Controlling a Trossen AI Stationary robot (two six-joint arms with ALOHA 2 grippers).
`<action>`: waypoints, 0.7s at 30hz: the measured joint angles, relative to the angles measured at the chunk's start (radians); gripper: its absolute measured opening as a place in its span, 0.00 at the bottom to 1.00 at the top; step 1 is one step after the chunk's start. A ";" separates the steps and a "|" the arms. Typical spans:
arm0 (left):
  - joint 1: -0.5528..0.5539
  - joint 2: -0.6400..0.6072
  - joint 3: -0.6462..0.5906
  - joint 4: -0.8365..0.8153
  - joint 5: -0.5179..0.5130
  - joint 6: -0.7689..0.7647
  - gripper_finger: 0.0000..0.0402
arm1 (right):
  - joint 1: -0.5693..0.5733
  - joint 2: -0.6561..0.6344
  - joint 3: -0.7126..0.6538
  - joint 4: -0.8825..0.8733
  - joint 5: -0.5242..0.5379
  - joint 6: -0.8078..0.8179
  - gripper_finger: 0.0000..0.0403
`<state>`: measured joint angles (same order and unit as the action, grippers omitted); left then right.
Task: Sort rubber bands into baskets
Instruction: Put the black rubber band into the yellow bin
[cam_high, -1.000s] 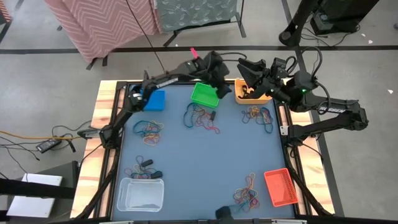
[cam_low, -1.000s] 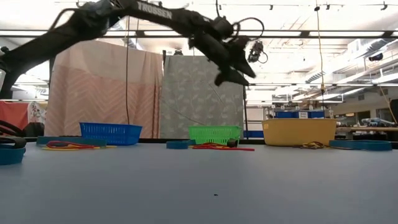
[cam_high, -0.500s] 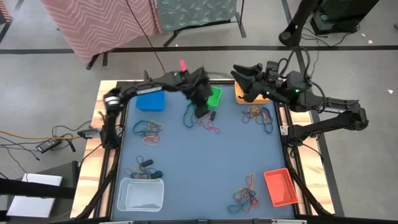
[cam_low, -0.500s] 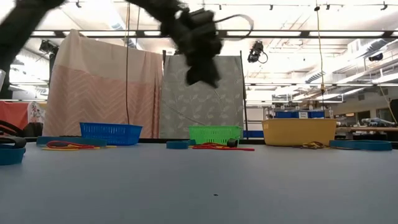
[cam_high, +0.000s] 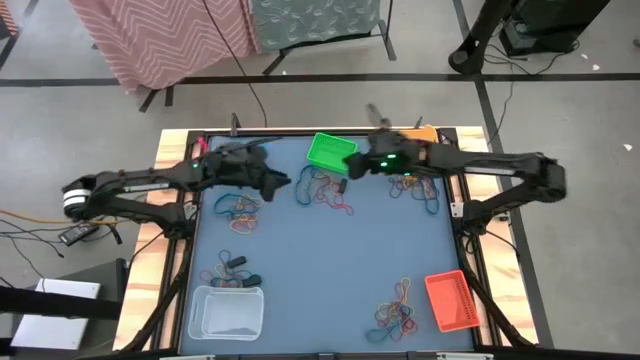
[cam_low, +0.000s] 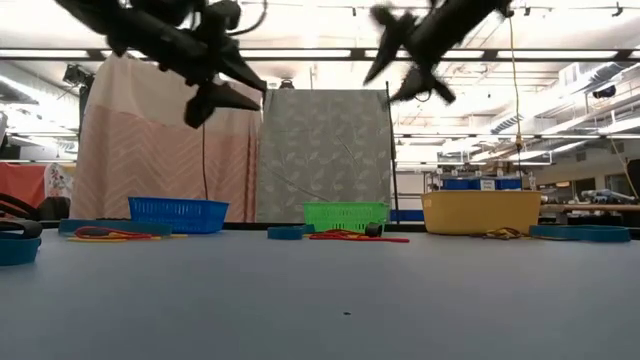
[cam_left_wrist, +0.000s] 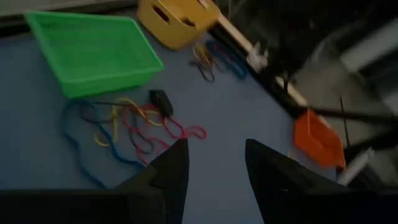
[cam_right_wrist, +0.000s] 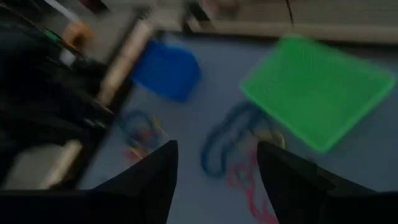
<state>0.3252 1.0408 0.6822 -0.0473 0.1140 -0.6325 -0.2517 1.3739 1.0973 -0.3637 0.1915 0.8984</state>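
My left pincer (cam_high: 283, 181) hung above the table, fingers apart, empty. My right pincer (cam_high: 352, 166) hovered beside the green basket (cam_high: 329, 152), also apart, empty. Rubber bands (cam_high: 322, 189) lay tangled on the mat between them.

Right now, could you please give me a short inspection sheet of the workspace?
Surface: blue table top, wooden side rails.
Job's things: green basket, red-orange basket, clear basket; rubber bands in loose piles on the mat.
Clutter: nothing seen.
Grippers: left gripper open, empty, raised beside a pile; right gripper open, empty, raised by the green basket.
Cables: loose cables on the floor.
Surroundings: patterned cloth screens behind the table.
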 joint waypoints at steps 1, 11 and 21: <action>0.000 -0.025 -0.014 0.005 -0.014 -0.010 0.40 | -0.010 0.044 0.000 -0.001 -0.014 0.015 0.57; 0.000 -0.103 -0.028 0.013 -0.026 0.000 0.40 | -0.085 0.336 0.000 -0.076 -0.077 0.207 0.56; 0.000 -0.103 -0.028 0.011 0.014 0.026 0.40 | -0.093 0.441 0.001 -0.083 -0.073 0.301 0.56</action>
<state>0.3252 0.9379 0.6540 -0.0363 0.1283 -0.6068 -0.3447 1.8153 1.0981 -0.4469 0.1190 1.1996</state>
